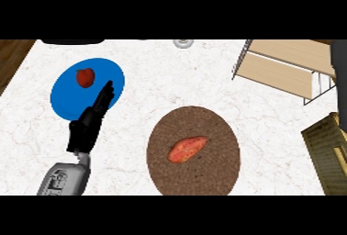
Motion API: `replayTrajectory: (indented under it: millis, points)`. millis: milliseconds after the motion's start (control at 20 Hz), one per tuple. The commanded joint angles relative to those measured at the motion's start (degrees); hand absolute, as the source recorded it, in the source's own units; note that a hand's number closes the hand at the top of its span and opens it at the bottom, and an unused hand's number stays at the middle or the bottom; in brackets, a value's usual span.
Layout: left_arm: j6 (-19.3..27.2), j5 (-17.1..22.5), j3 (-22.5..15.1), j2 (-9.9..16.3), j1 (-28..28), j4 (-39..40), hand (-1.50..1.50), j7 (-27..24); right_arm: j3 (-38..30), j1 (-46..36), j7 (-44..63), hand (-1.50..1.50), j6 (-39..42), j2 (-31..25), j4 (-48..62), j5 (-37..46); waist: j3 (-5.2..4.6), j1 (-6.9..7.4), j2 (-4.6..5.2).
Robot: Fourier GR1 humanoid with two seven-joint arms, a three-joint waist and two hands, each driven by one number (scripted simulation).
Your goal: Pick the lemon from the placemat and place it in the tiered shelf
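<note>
At the lower left of the frame I see my left hand (89,120) coming up from a grey forearm (64,178). Its black fingers are straight and close together, pointing up the picture, and they hold nothing. The fingertips lie over the right edge of a blue plate (68,98) in the upper left. On that plate, just beside the fingertips but apart from them, sits a small red thing (85,77); I cannot tell what food it is. In the lower middle of the frame there is a round brown placemat (193,183) on the white marble bench (169,73). The lemon (187,148) lies near the middle of the placemat. It looks orange-red and long, and it is tilted, with its right end higher in the picture. My hand is well apart from it, off to its left. In the upper right is the tiered shelf (284,69), with pale wood boards and a thin metal frame. At the right edge stands a dark yellow-brown wooden thing (328,151). At the top middle is a small round grey thing (182,43).
</note>
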Motion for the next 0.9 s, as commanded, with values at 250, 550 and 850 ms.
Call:
replayTrajectory:
  millis: [250,550,850]
  points:
    - [0.2,-0.2,-0.5,-0.6,3.4,-2.4,0.00,-0.2,-3.9,-0.8,1.6,-1.50,-3.2,-3.0,-13.4,-4.9,0.00,-0.38,-0.40]
    - [-0.3,0.0,-0.4,-0.5,2.6,-2.8,0.00,1.6,-8.2,3.0,12.3,-1.50,6.7,-5.1,-27.9,-1.3,-0.04,-1.62,-0.68]
    - [1.1,-0.6,1.0,-0.2,2.8,-2.1,0.00,0.6,-12.5,13.1,21.0,-1.50,23.7,-4.8,-44.8,-4.5,-0.05,-3.19,-1.04]
